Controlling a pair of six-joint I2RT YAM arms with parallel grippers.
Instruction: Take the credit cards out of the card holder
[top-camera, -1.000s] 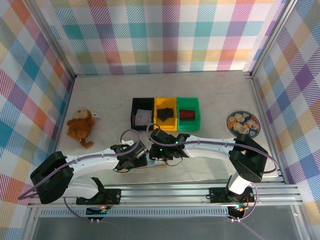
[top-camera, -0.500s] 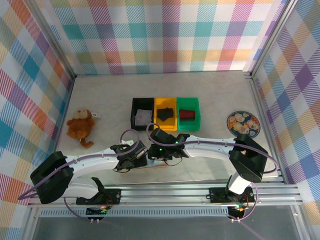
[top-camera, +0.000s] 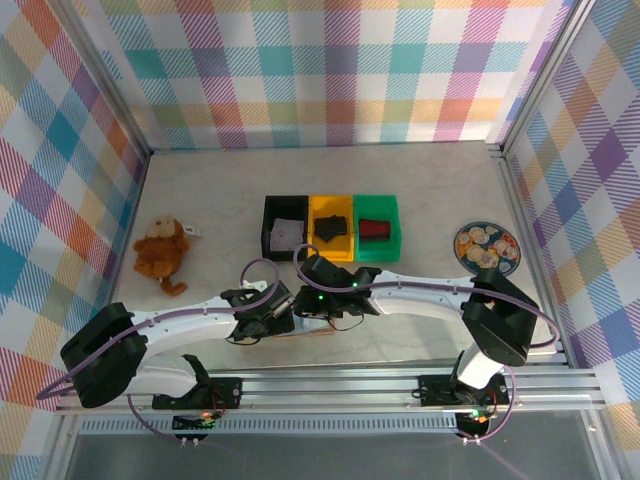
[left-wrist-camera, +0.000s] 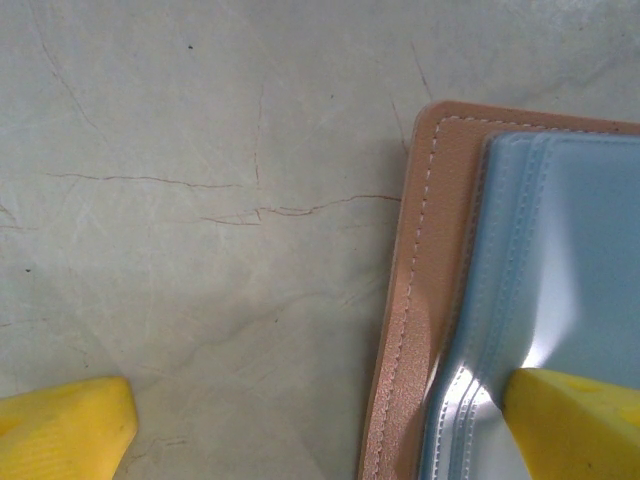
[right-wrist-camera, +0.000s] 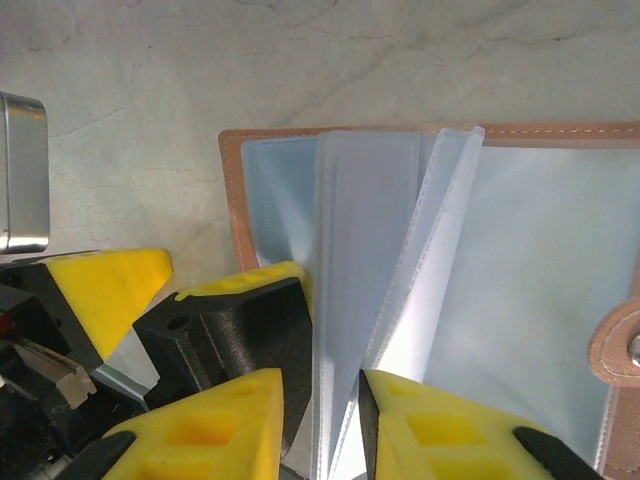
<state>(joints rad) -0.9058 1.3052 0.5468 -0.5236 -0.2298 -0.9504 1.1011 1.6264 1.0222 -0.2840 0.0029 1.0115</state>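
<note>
Barely moved, card holder (right-wrist-camera: 530, 260) open lengthwise L-R, R end effector (right-wrist-camera: 338, 430) partly open at sleeve (right-wrist-camera: 440, 240), L end effector (left-wrist-camera: 320, 430) released

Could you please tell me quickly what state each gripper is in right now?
Left gripper: open, holding nothing, one finger resting on the card holder.
Right gripper: partly open at a clear sleeve of the card holder.

- My top camera looks steeply down from high behind the near edge, taking in the whole tabletop (top-camera: 200, 185).
- Both wrist cameras face down, very close; each sees a part of the open card holder (left-wrist-camera: 412, 300).
</note>
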